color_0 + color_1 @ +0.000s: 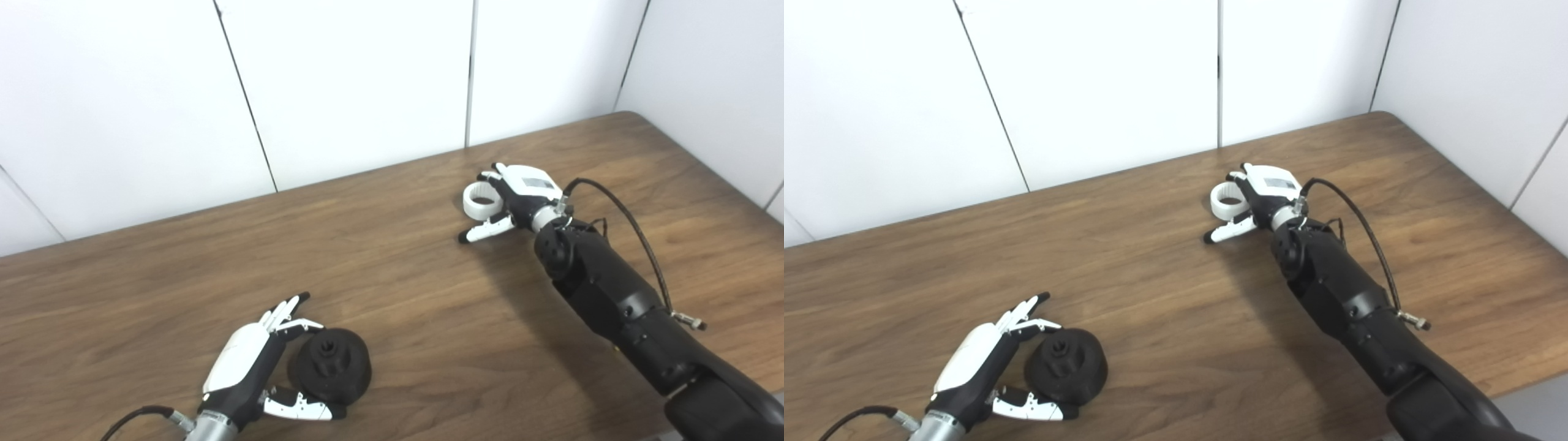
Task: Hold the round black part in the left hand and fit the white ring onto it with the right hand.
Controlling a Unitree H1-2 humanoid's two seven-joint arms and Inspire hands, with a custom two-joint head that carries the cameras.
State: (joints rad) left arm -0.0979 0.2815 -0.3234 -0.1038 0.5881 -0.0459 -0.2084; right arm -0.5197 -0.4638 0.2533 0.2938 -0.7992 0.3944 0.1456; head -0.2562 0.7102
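The round black part [331, 365] lies on the wooden table [429, 306] near the front left. My left hand [257, 361] is open around it, fingers along its far-left side and thumb under its near edge, touching or nearly so. The white ring [481, 200] lies flat on the table at the back, right of centre. My right hand [514, 202] is open beside it, fingers reaching past the ring's far-right side and the thumb stretched out on the near side, apart from it.
White wall panels [343, 79] stand right behind the table's far edge. The table's right corner [625, 116] and right edge lie close to my right arm [618, 300]. A black cable [637, 233] loops off the right wrist.
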